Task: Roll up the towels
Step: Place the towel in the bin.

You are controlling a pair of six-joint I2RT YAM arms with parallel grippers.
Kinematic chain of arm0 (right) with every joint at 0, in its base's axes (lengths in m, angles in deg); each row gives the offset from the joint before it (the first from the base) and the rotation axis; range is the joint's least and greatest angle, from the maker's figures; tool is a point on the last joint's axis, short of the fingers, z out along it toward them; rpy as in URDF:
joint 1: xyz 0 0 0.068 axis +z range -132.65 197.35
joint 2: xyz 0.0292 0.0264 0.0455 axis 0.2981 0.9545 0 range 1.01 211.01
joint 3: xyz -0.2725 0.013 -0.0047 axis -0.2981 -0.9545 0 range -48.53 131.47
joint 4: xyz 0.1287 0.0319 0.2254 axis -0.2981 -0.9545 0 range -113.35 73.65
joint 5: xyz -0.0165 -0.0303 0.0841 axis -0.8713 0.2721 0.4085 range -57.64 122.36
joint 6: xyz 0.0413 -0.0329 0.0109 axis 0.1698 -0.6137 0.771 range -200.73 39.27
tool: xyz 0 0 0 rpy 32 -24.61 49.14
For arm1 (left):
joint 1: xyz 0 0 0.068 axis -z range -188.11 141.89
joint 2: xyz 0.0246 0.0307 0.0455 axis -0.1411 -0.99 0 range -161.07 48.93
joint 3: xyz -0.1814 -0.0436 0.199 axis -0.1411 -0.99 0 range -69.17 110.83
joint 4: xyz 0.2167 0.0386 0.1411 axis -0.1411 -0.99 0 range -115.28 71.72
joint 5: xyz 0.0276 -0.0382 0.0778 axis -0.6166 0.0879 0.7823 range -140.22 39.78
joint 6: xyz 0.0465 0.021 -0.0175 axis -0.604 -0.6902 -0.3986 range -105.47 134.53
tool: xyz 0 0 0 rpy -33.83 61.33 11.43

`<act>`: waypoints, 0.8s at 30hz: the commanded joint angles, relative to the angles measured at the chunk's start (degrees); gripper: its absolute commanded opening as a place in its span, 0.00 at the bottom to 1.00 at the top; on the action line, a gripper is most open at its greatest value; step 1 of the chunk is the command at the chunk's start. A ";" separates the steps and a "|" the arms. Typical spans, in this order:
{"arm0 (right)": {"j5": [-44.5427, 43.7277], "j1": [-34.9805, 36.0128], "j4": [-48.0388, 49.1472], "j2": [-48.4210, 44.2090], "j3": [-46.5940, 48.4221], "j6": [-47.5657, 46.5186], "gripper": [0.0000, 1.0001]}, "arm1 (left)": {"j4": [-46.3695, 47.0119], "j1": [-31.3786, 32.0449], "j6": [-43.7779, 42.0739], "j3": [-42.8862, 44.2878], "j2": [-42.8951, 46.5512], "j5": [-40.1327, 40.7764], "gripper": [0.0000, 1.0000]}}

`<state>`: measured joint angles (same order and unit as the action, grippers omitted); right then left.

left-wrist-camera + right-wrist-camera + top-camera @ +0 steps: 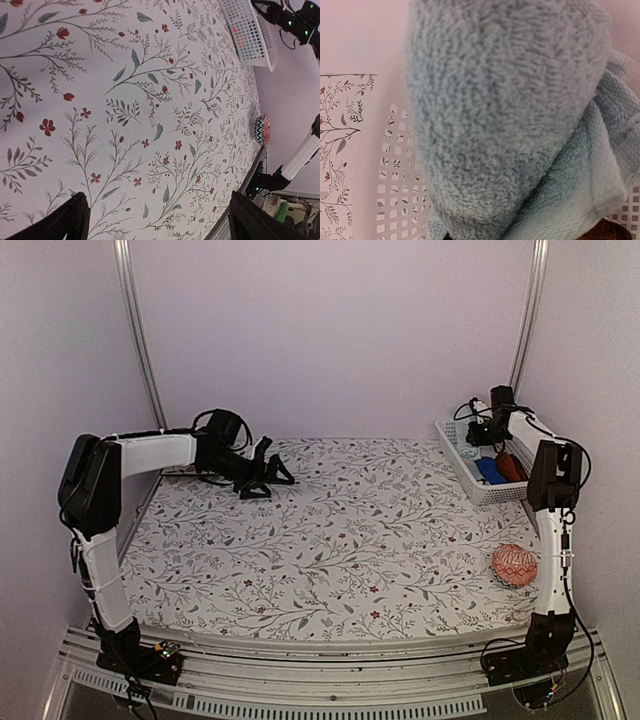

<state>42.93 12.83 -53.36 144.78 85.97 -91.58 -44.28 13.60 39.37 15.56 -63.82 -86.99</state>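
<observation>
Left claw (270,472): we see it low over the far-left part of the flowered tablecloth (330,530), jaws spread wide with nothing between them; in its own wrist view the two dark fingertips (75,220) frame only bare cloth (125,100)
Right claw (480,430): reached out over the white basket (497,494) at the far-right corner; we cannot see its fingers, as the cloth hides them (it fills nearly the whole wrist view), but the jaws are nearly closed and seem pinched on the light blue towel (510,115)
Light blue towel: bunched in a thick fold right up against the right wrist camera, over the basket's perforated wall (390,165)
Maroon towel (512,468): we make it out lying inside the basket, towards its near end
Blue object (488,470): in the basket, just beside the maroon towel
Patterned ball (514,565): on the tablecloth near the right arm, well apart from the basket; we also find it in the left wrist view (262,129)
Basket, from the left wrist: seen across the table at the upper edge (250,30)
</observation>
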 commanded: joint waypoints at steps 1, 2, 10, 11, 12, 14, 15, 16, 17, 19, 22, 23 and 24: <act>-0.54 0.07 3.69 2.76 1.47 -2.59 0.01 | -0.37 -1.21 -1.21 -0.48 1.12 -0.06 0.97; -0.39 0.06 3.34 3.21 1.47 -3.01 0.02 | -0.43 -1.23 -1.33 -0.26 0.92 -0.28 0.97; 1.76 0.10 -4.29 5.05 1.14 -5.44 0.01 | -0.86 -1.74 -2.23 0.68 -1.73 -1.45 0.97; 1.70 0.04 -5.93 4.88 1.12 -5.81 0.01 | -0.89 -1.75 -2.36 0.70 -1.94 -1.54 0.97; 1.60 0.03 -7.55 4.78 1.04 -5.99 0.01 | -0.91 -1.76 -2.40 0.78 -2.08 -1.71 0.97; 1.62 0.08 -10.65 4.69 0.57 -6.63 0.01 | -0.90 -1.89 -2.36 0.92 -2.37 -1.92 0.97; 1.57 0.07 -11.86 4.43 -0.30 -6.81 0.01 | -0.90 -1.93 -2.43 1.09 -2.51 -2.17 0.97; 1.86 0.05 -12.97 4.11 -1.34 -7.09 0.01 | -1.01 -2.00 -2.52 1.39 -2.69 -2.34 0.97; 2.08 0.05 -13.87 3.60 -2.86 -7.34 0.01 | -1.34 -2.02 -2.66 1.81 -2.88 -2.36 0.97; 2.66 0.07 -15.59 2.44 -5.60 -7.22 0.01 | -1.81 -2.11 -2.93 2.66 -3.21 -2.56 0.97; 3.98 0.02 -17.06 -0.61 -11.30 -6.42 0.01 | -2.31 -2.28 -3.14 3.41 -3.52 -2.80 0.97; 4.29 -0.01 -17.28 -2.00 -13.34 -6.24 0.01 | -2.30 -2.33 -3.13 3.50 -3.60 -2.93 0.97; 4.37 -0.01 -17.58 -3.35 -15.07 -6.14 0.01 | -2.30 -2.32 -3.08 3.50 -3.58 -2.97 0.97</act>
<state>45.90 12.77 -59.00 144.75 78.29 -97.73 -45.66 12.14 37.40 17.39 -66.25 -88.74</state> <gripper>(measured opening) 0.108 0.966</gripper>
